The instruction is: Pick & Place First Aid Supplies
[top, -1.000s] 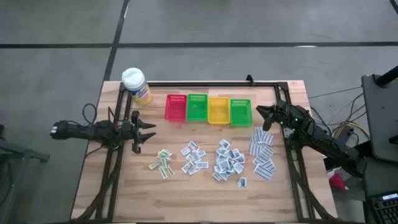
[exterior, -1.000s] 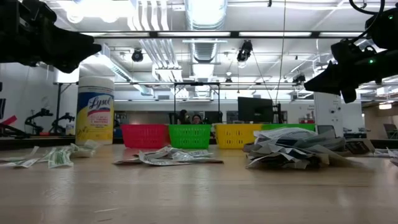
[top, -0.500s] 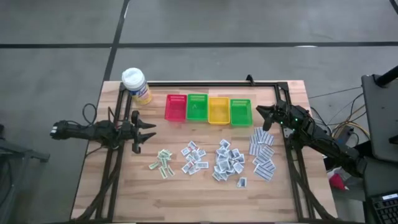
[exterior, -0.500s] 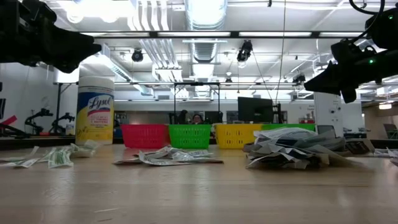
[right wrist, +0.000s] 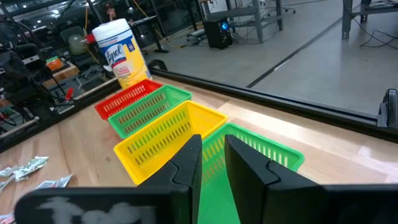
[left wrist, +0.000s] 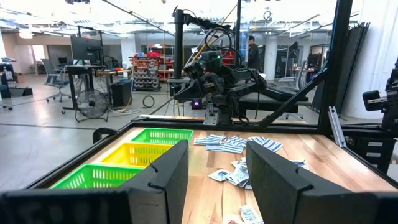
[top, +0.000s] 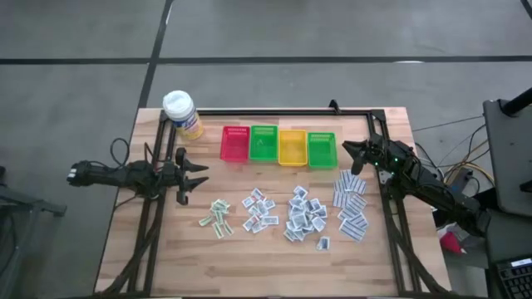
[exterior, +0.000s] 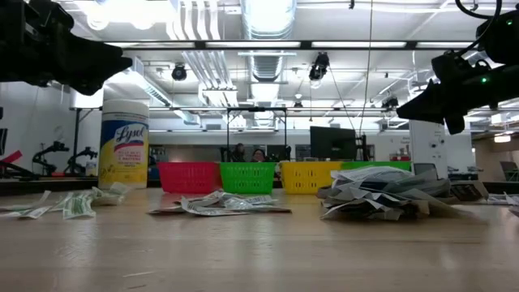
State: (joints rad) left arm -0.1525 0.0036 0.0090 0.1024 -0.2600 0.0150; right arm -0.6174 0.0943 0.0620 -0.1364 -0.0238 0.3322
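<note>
1. Nothing is changing: both arms are staying put over the last second.
2. The left gripper (top: 193,176) is hovering empty, jaws apart; the right gripper (top: 349,154), jaws narrowly apart, is waiting beside the end green plastic basket (top: 322,149).
3. The small white paper packets (top: 306,214) are lying loose on the wooden table (top: 374,257); sorting is not advancing.

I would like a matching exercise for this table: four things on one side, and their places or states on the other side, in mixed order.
Things:
1. left gripper
2. right gripper
3. yellow bottle
4. paper packets

Places or states:
A. stands at a table corner, beside the red basket
B. spread on the wood in front of the baskets
C. open, empty
D. beside the end green basket

Pairs: 1-C, 2-D, 3-A, 4-B
</note>
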